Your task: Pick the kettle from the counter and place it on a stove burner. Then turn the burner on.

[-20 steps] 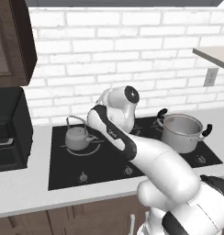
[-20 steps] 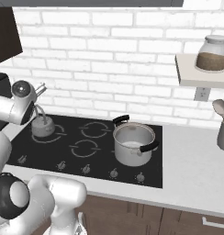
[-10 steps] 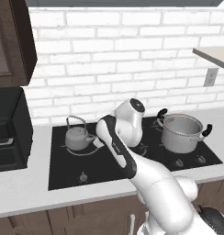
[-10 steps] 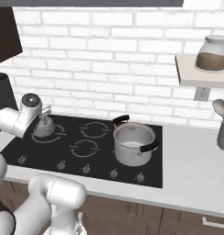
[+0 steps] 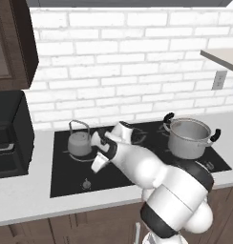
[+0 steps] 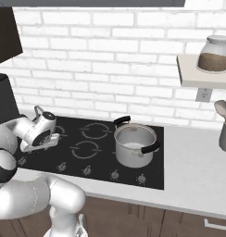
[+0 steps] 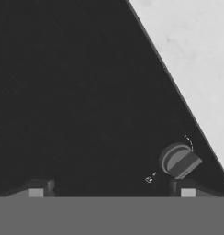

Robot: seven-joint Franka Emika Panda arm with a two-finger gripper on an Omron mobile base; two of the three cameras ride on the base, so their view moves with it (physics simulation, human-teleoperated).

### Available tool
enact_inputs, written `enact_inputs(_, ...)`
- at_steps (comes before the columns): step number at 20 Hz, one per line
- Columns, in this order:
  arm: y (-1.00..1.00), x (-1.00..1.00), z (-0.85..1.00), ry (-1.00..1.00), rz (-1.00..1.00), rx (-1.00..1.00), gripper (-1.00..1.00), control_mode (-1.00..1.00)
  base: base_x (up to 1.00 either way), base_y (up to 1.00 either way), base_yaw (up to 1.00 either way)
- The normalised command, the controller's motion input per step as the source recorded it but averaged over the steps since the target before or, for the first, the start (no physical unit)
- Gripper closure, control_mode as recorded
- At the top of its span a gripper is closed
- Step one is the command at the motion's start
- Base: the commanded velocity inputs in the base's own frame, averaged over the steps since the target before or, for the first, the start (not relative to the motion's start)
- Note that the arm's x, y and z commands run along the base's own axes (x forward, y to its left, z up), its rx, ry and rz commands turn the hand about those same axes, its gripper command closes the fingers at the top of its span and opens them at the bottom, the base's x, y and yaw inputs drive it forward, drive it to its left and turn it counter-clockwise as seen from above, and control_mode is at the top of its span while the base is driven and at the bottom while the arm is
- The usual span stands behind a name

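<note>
With the kettle (image 5: 80, 143) already seated on the stove burner (image 5: 85, 156), only the switching-on is left.
Standing at about ten o'clock on the black cooktop (image 5: 137, 162), the kettle is clear of the claw (image 7: 111, 190), which hangs open and empty above the glass near the front row of knobs. From the hand camera, one knob (image 7: 179, 161) lies at four o'clock, just ahead of the right fingertip (image 7: 187, 189); my judgement is that it serves the kettle's ring, though its markings are too small to confirm. Next the claw must shift toward four o'clock to centre on that knob, descend, close and twist. Pale tabletop (image 7: 196, 59) begins just past the knob, so room there is open; the steel pot (image 6: 134, 144) stands well apart at three o'clock.
</note>
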Motion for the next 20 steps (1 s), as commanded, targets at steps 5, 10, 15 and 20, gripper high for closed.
enact_inputs(5,0.39,-0.05,-0.05,0.11,-0.13,0.13,-1.0,-1.0,0.0,0.0,0.0)
enact_inputs(10,1.0,0.01,0.03,0.21,-0.15,-0.2,-1.0,-1.0,0.0,0.0,0.0)
enact_inputs(15,0.91,-0.06,0.02,0.17,-0.3,-0.31,-1.0,-1.0,0.0,0.0,0.0)
enact_inputs(20,0.08,0.02,0.01,0.08,-0.06,-0.06,-1.0,-1.0,0.0,0.0,0.0)
